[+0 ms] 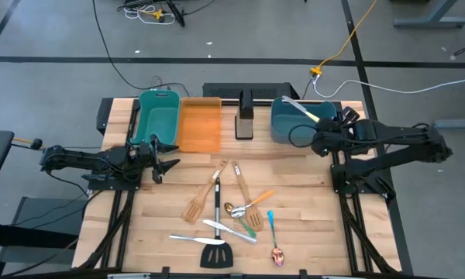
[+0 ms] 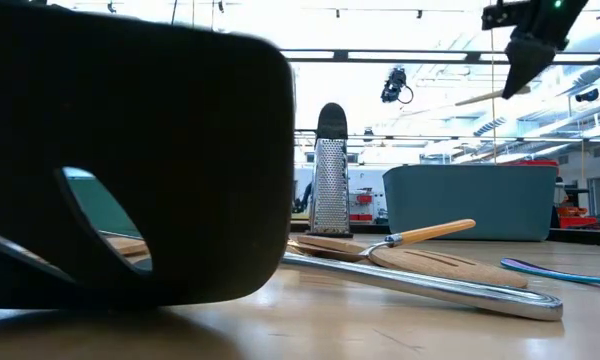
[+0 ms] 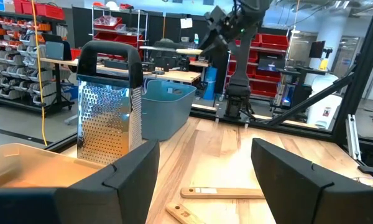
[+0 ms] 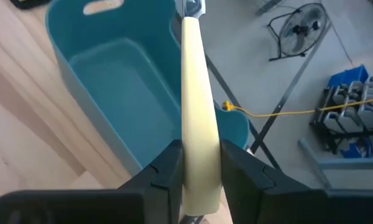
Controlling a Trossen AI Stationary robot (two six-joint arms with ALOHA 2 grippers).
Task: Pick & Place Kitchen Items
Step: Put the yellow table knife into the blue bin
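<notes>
My right gripper (image 1: 318, 124) is shut on a utensil with a cream handle (image 4: 196, 93) and a metal end (image 4: 193, 7), above the blue bin (image 1: 291, 128) at the far right. The low view shows this gripper (image 2: 525, 65) high up, with the utensil (image 2: 480, 98) sticking out sideways. Loose kitchen items lie flat mid-table: wooden spatulas (image 1: 203, 195), a black slotted turner (image 1: 217, 249), silver knives (image 1: 229, 231) and spoons (image 1: 248, 209). My left gripper (image 1: 169, 157) waits open at the left, beside the teal bin (image 1: 156, 116). My right gripper pinches the utensil's cream handle (image 4: 198, 134) between its two fingers (image 4: 168, 168), which slant down from the table's right. The handle runs forward out of the fingers, with the metal end farthest out. The utensil is lifted clear, roughly level, over the blue bin (image 4: 112, 81).
An orange bin (image 1: 200, 124) stands between the teal bin and a steel box grater (image 1: 244, 120) along the far edge. The turner's black blade (image 2: 130, 160) fills the low view's left. Bare wood lies between the bins and the utensil pile.
</notes>
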